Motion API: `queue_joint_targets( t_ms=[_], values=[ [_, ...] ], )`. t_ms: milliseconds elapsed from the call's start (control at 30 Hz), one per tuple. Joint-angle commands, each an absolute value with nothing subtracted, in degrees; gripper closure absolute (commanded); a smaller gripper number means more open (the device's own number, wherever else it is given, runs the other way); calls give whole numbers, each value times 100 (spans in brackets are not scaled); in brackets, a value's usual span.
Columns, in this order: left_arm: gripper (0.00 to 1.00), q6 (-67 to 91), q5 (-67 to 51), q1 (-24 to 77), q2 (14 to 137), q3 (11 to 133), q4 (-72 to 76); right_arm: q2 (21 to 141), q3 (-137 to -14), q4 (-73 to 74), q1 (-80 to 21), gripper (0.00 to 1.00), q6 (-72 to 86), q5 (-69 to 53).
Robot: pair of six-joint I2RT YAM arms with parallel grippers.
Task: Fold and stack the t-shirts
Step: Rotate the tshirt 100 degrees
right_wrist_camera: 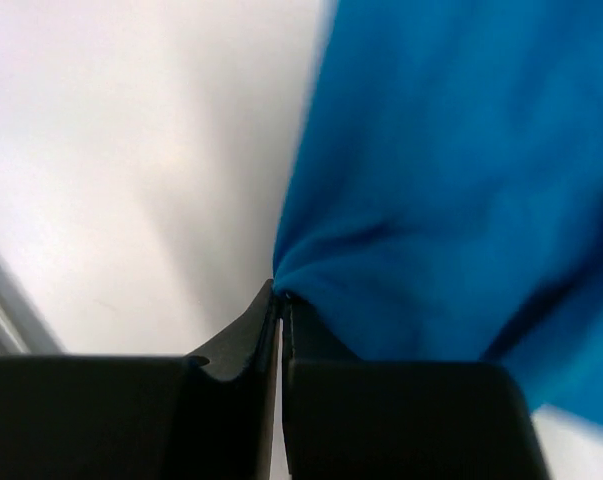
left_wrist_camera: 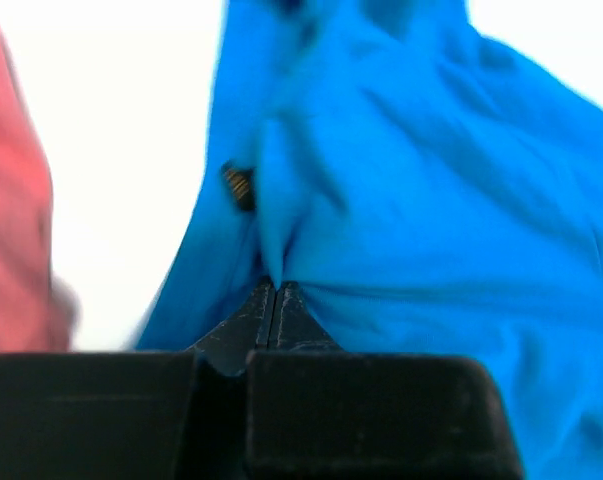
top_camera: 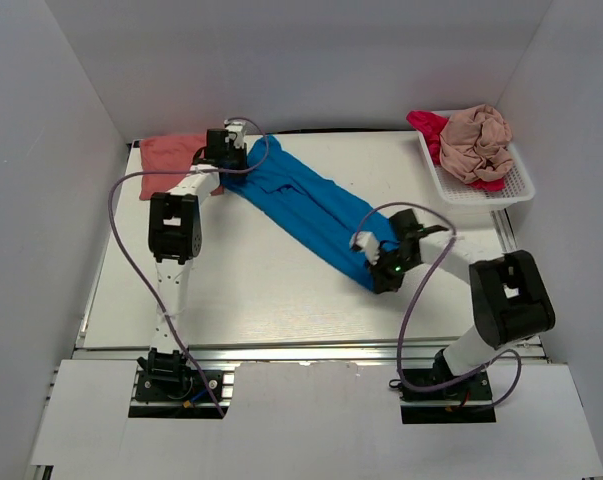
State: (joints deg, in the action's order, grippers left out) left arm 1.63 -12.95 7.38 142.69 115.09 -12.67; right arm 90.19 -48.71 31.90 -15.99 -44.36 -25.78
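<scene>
Left end effector point(top_camera: 228, 150), jaws closed on a pinch of the bright blue t-shirt point(top_camera: 311, 205) at the garment's far left end; in the left wrist view the two black fingertips meet with a ridge of blue cloth caught between them, and a small dark label point(left_wrist_camera: 238, 185) shows on the fabric just above the grip. Right end effector point(top_camera: 383, 272), jaws likewise closed, gripping the same t-shirt at its near right end; the right wrist view shows the cloth gathered into a point at the fingertips, with bare bench to the left of it. Between the two grips the blue t-shirt runs as a long, narrow, creased band lying diagonally across the white bench point(top_camera: 251, 290), from the far left towards the near right. The salmon-coral t-shirt point(top_camera: 169, 152) lies flat at the far left corner of the bench, just beside the left end effector and partly hidden behind the arm; it appears as a blurred red strip at the left edge of the left wrist view. The white slotted basket point(top_camera: 486, 190) stands at the far right corner, well apart from the blue t-shirt. In it lie the beige-pink t-shirt point(top_camera: 478, 140), crumpled on top, and the magenta-red t-shirt point(top_camera: 428, 128), which shows beneath it and hangs over the basket's left rim.
</scene>
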Motion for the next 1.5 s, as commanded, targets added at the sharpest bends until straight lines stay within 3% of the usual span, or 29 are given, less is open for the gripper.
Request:
queue_joint_targets(
  t_ms=[0, 133, 400, 567, 800, 1033, 1067, 1100, 1133, 1167, 1200, 1233, 1267, 1333, 1367, 1467],
  values=[
    [100, 387, -820, 922, 14695, 11988, -1223, 8947, -4518, 2473, -2529, 100, -4220, -2514],
    [100, 386, -597, 1177, 14941, 12329, -800, 9447, -4833, 1917, -3311, 100, -3929, -2522],
    [100, 308, -291, 2187, 15451, 12981, -299, 10845, -6134, 2188, -4630, 100, -3937, -2364],
    [100, 396, 297, 2706, 15933, 13499, 228, 11328, -6950, 2470, -5070, 100, -3455, -3312],
    [100, 168, 914, 2944, 16339, 14115, 861, 11795, -7198, 2320, -5993, 100, -3358, -3401],
    [100, 9, 1625, 2945, 16243, 14036, 1002, 11804, -7383, 2627, -6301, 100, -3392, -3665],
    [100, 9, 1678, 2927, 16199, 14036, 1019, 11778, -7392, 2680, -6328, 94, -3410, -3656],
    [100, 9, 1731, 2909, 16146, 14036, 1011, 11743, -7392, 2733, -6398, 67, -3428, -3639],
    [99, 9, 1827, 2874, 15998, 14036, 1019, 11655, -7400, 2838, -6433, 53, -3515, -3586],
    [87, 9, 1846, 2865, 15909, 14027, 1011, 11593, -7383, 2865, -6460, 26, -3542, -3534],
    [78, -191, 1889, 2857, 15682, 14019, 1002, 11523, -7357, 2830, -6486, 11, -3542, -3455],
    [66, -246, 1890, 2848, 15558, 14019, 993, 11357, -7313, 2743, -6486, 11, -3498, -3280],
    [38, -316, 1898, 2856, 15417, 13992, 984, 11251, -7295, 2673, -6486, 11, -3455, -3139],
    [7, -422, 2029, 2856, 14927, 13931, 949, 10918, -7347, 2549, -6486, 11, -3367, -2736],
    [2, -474, 2065, 2856, 14776, 13922, 906, 10820, -7417, 2531, -6486, 11, -3323, -2586],
    [2, -562, 2214, 2786, 14093, 13887, 642, 10311, -7733, 2400, -6486, 11, -2973, -1787]
  ],
)
